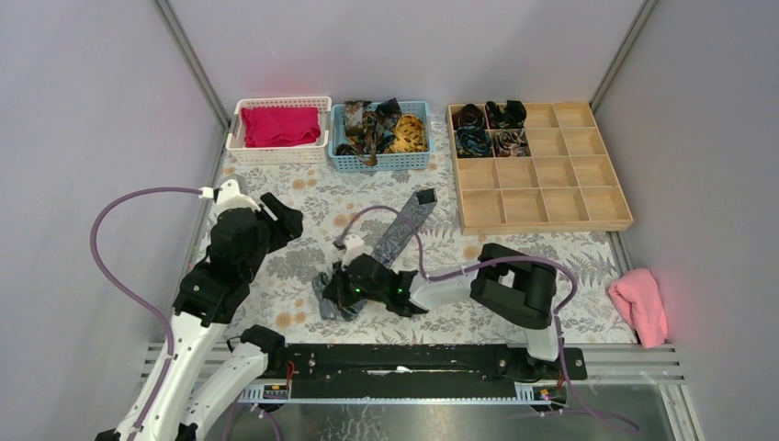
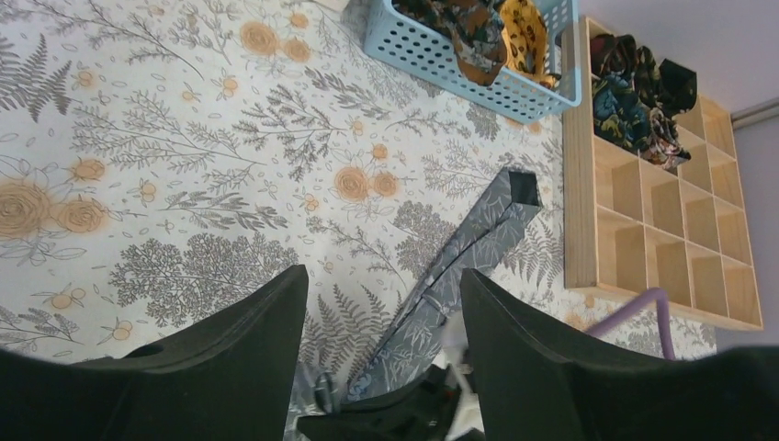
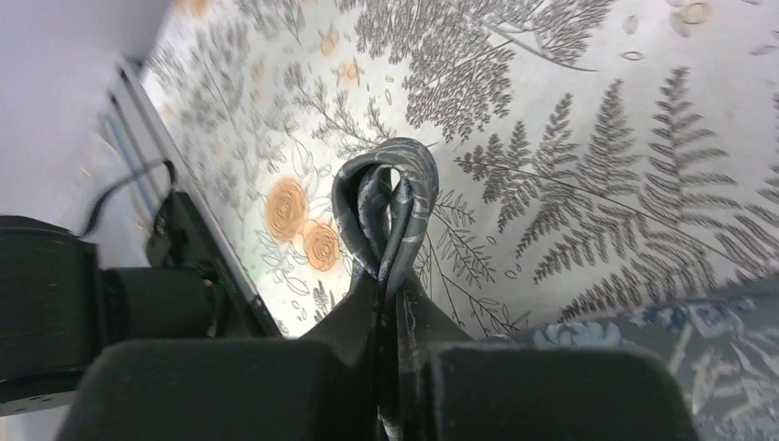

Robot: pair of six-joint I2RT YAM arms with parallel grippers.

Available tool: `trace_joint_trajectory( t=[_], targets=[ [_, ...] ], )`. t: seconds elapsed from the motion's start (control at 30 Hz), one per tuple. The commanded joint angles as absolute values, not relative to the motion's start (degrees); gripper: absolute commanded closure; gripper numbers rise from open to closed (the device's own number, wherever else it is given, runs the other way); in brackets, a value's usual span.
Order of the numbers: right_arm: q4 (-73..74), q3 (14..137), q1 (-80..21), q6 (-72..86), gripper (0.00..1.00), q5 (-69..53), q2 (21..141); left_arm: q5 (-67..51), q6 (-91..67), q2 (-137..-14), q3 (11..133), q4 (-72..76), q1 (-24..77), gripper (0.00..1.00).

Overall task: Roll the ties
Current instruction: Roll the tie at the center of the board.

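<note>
clamped on folded grey tie (image 3: pixel 386 197) with right pincer (image 3: pixel 389 299); left pincer (image 2: pixel 381 276) apart, empty. could spring loose or coil crooked if turned with tail unpinned.

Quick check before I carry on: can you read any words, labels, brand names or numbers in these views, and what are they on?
No text can be read in any view.
The grey tie, blue basket, white basket, wooden tray and tablecloth show patterns or plain surfaces only, no lettering.
The small fittings on the black rail are too small to tell whether they bear any marking.
</note>
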State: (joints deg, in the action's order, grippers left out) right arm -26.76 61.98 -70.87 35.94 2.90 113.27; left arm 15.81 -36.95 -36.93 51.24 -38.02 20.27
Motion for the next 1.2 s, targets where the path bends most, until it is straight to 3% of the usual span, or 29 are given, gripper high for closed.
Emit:
trace_joint_trajectory(
  t=[0.0,0.13,0.43,0.8,1.17],
  targets=[
    [-50.66,50.58,-71.02,45.66,1.0,11.05,107.98,12.67,-36.89,-37.93,49.66,-33.85,20.48,0.32],
    [-60.16,42.75,-71.2,51.2,1.0,14.33,107.33,10.6,-36.65,-39.8,48.69,-33.15,20.48,0.39],
    [-83.71,32.36,-71.46,59.34,1.0,17.61,110.03,7.38,-37.78,-44.24,45.26,-31.7,20.43,0.78],
    [-86.3,32.9,-71.37,54.98,1.0,18.99,112.21,3.87,-40.34,-49.13,40.36,-27.9,20.48,0.89],
    [-86.94,36.73,-71.03,52.67,0.99,20.95,118.8,7.15,-40.66,-50.79,41.02,-29.74,20.3,0.92]
  ],
)
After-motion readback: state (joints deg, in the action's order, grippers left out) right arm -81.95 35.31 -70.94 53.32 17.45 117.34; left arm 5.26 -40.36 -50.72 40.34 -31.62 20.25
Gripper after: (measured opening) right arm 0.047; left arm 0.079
